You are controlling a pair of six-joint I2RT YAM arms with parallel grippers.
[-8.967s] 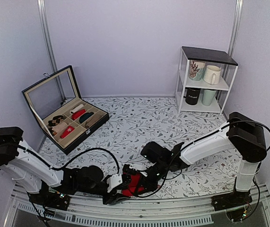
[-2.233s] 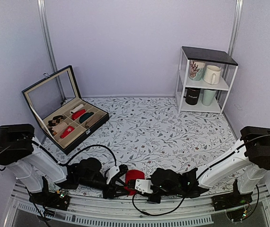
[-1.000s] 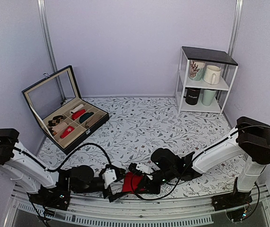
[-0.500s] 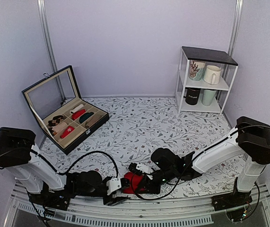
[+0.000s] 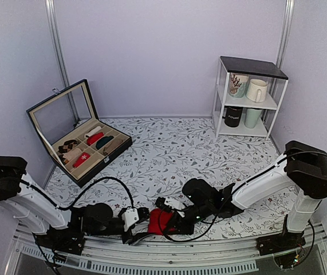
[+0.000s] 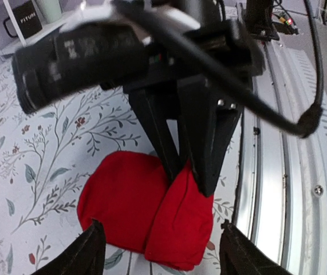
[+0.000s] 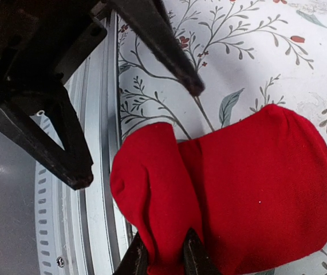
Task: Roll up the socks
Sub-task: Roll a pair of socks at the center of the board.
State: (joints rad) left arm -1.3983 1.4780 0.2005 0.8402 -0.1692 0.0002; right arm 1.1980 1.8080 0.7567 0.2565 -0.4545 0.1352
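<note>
The red socks [image 5: 158,221] lie partly folded on the flowered table, close to its near edge. My right gripper [image 5: 172,217] is shut on a raised fold of them. The right wrist view shows its fingertips [image 7: 190,259] pinching that fold of the socks [image 7: 255,189]. My left gripper [image 5: 139,219] is open and empty just left of the socks, not touching them. In the left wrist view its fingers [image 6: 89,252] straddle the near end of the socks [image 6: 123,200], and the right gripper [image 6: 190,177] nips the fold from above. No white mark shows.
A metal rail [image 5: 169,252] runs along the table's near edge, right beside the socks. An open black box [image 5: 83,150] with sock rolls in its compartments stands at the back left. A white shelf [image 5: 249,97] with mugs stands at the back right.
My left gripper has drawn back a little to the left, away from the socks, and stays open. My right gripper has kept its pinch on the fold in the same place.
</note>
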